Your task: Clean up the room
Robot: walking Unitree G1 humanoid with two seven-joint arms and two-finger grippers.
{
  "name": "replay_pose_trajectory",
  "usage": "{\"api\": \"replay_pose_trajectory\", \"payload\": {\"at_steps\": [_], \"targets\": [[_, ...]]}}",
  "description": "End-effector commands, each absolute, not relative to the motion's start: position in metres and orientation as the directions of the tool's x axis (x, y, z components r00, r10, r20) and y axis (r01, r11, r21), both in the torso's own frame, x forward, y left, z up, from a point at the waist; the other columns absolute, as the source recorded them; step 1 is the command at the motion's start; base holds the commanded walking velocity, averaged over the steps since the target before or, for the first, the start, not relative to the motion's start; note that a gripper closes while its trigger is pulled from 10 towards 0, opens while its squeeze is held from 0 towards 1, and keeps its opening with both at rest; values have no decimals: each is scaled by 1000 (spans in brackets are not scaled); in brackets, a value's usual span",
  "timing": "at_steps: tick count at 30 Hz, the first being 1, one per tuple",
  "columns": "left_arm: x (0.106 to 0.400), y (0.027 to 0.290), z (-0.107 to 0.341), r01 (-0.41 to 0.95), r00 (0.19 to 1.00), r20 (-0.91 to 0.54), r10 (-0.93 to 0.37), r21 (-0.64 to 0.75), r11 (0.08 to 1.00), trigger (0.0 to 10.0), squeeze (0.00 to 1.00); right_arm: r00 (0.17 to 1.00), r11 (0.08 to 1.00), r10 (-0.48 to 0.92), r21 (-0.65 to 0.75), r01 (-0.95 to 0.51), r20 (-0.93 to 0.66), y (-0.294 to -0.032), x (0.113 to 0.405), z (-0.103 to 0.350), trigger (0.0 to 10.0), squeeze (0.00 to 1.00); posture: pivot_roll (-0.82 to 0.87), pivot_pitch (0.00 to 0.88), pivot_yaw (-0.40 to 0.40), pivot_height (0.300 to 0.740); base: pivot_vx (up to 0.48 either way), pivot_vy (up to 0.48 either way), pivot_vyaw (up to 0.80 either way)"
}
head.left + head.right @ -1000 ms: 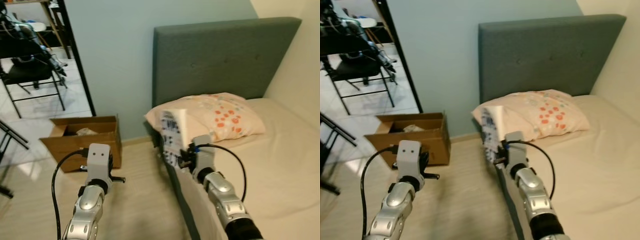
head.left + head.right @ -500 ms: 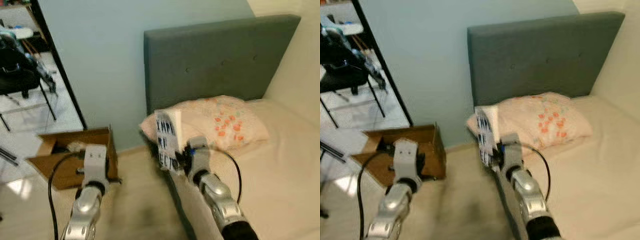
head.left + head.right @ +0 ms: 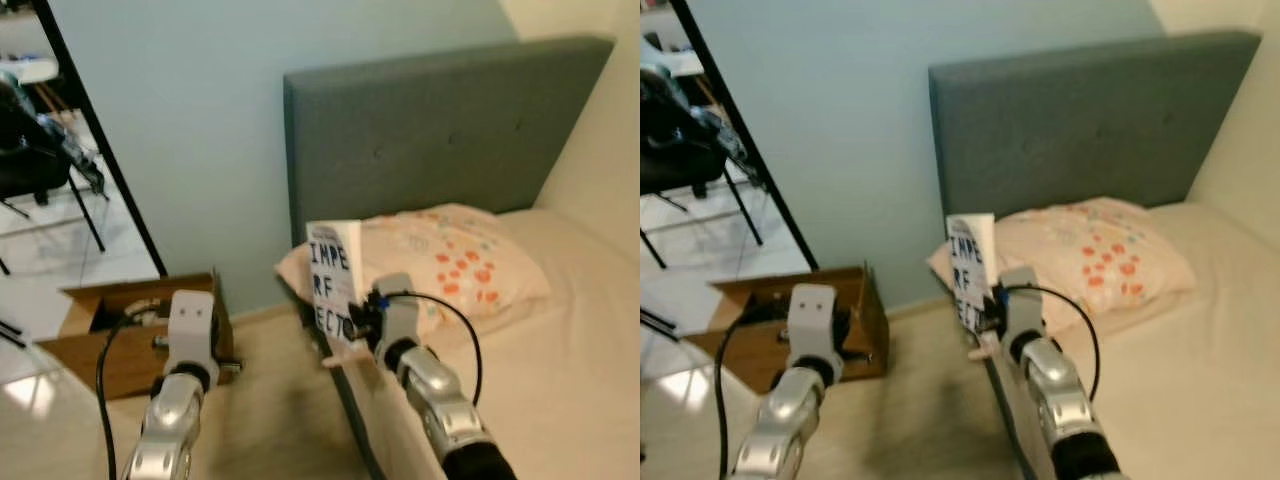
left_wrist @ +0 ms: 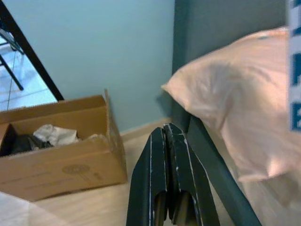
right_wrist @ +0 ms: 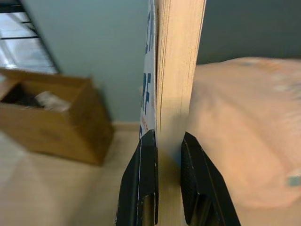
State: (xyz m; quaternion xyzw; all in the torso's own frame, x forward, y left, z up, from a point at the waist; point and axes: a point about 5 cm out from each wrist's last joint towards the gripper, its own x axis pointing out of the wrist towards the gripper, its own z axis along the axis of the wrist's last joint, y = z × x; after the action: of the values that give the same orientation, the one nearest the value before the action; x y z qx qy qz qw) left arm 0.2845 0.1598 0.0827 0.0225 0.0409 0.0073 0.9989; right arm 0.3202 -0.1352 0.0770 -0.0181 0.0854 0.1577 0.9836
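A white book (image 3: 333, 278) with large dark blue letters on its cover stands upright in my right gripper (image 5: 169, 141), which is shut on its lower edge. I hold it in the air over the bed's left edge, in front of the pillow (image 3: 455, 260). The book's cream page edge (image 5: 178, 70) sits between my two black fingers. My left gripper (image 4: 168, 141) is shut with nothing in it and hovers above the wooden floor beside the bed. An open cardboard box (image 3: 125, 335) stands on the floor by the wall, with crumpled paper (image 4: 56, 134) and a dark item inside.
The bed (image 3: 560, 370) with a grey headboard (image 3: 430, 130) takes up the right side. A pale blue wall (image 3: 180, 110) is ahead. At the left a black door frame (image 3: 95, 130) opens onto a tiled room with a black chair (image 3: 30, 170).
The whole view has shifted as I moved, and the box now lies further left. The book has turned so its lettered cover faces me more.
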Motion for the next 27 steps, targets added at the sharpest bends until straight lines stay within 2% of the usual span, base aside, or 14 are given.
{"api": "replay_pose_trajectory", "payload": {"at_steps": [1, 10, 27], "targets": [[282, 167, 80, -32, 995, -95, 37, 55, 998, 10000, 0, 934, 943, 331, 9, -333, -135, -125, 322, 84, 10000, 0, -48, 79, -10, 740, 379, 0, 0], [282, 167, 80, -27, 995, -93, 32, 53, 998, 10000, 0, 934, 943, 331, 11, -333, -134, -125, 322, 84, 10000, 0, -47, 77, -6, 740, 372, 0, 0], [277, 163, 74, 23, 993, -116, -15, 61, 998, 10000, 0, 935, 949, 315, 30, -314, -166, -127, 318, 78, 10000, 0, -46, 81, -2, 740, 0, 0, 0]]}}
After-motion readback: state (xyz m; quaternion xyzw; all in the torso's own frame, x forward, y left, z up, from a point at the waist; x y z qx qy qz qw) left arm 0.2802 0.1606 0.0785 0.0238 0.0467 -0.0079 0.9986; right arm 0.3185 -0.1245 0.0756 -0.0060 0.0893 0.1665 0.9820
